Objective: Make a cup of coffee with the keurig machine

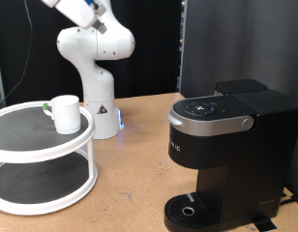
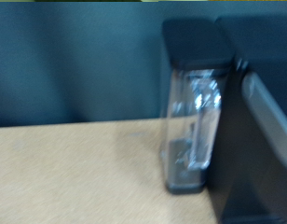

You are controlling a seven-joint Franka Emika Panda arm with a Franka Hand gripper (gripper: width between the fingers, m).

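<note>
While the robot arm [image 1: 91, 39] rises from its white base at the back of the wooden worktop [image 1: 139, 145], its upper end runs out of the exterior view's top edge, so the pincer itself shows in neither picture and whether it is open or closed cannot be told. The cup [image 1: 65, 113], a small white mug, stands upright on the upper shelf of a round two-tier white stand [image 1: 43, 184] at the exterior view's left, well apart from the brewer; raised there, it probably sits within easy reach from above. The keurig machine [image 1: 222, 155], a boxy black brewer, stands at the exterior view's right with its grey-silver lid handle [image 1: 226, 121] down and its round drip tray [image 1: 193, 210] bare, so no cup has yet been set under the spout, and the work looks to be at an early point. A small blue light glows at the foot of the arm's base. The wrist view adds what the exterior view hides: a blurred, close look at the machine's side, where a clear water tank [image 2: 195, 121] stands upright against the black body, resting on the worktop before a dark blue backdrop. The exterior view alone shows the cup and stand.
</note>
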